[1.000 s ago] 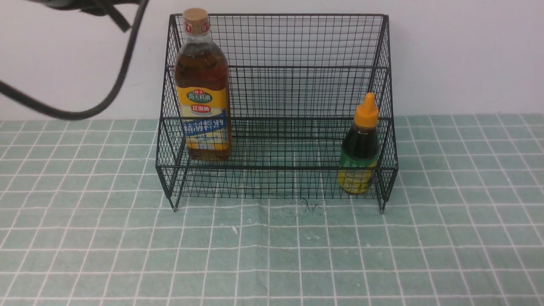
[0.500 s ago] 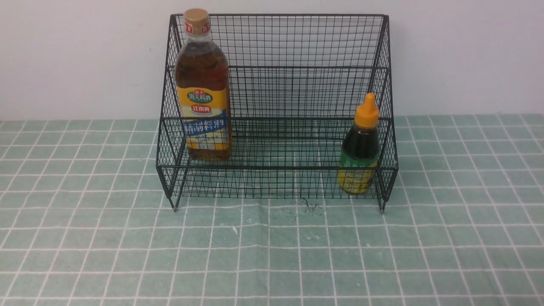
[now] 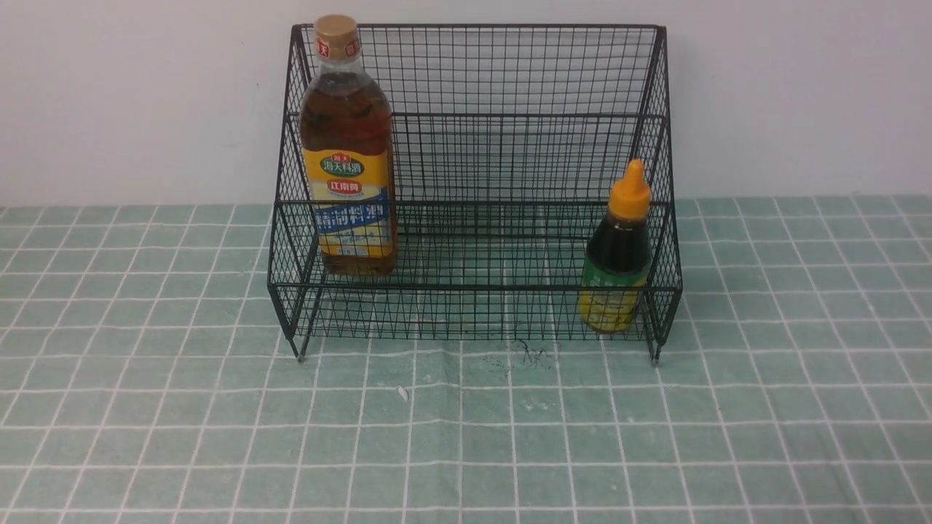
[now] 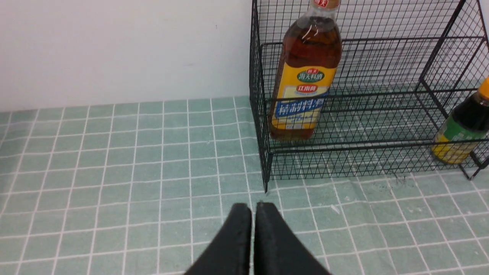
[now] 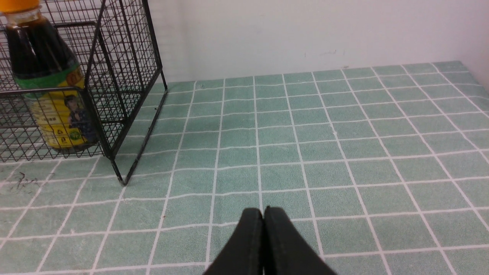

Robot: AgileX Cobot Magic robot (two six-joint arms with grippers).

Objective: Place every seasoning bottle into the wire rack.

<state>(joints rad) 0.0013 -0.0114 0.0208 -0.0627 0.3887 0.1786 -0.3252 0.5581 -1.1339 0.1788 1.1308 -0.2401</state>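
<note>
The black wire rack [image 3: 510, 73] stands at the back against the wall. The tall amber bottle [image 3: 348, 153] with gold cap stands upright in its left end; it also shows in the left wrist view [image 4: 305, 76]. The small dark bottle [image 3: 617, 251] with orange nozzle cap stands upright in the rack's lower right corner; it also shows in the right wrist view [image 5: 47, 88]. My left gripper [image 4: 253, 208] is shut and empty, in front of the rack's left leg. My right gripper [image 5: 263, 212] is shut and empty, off to the right of the rack. Neither arm shows in the front view.
A green checked cloth [image 3: 466, 437] covers the table. A white wall [image 3: 109, 94] rises right behind the rack. A small white scrap [image 3: 401, 393] and dark smudges [image 3: 528, 354] lie on the cloth in front of the rack.
A dark arm part and cable at the front view's upper left one second ago have left the view. The bottles and rack have not moved.
</note>
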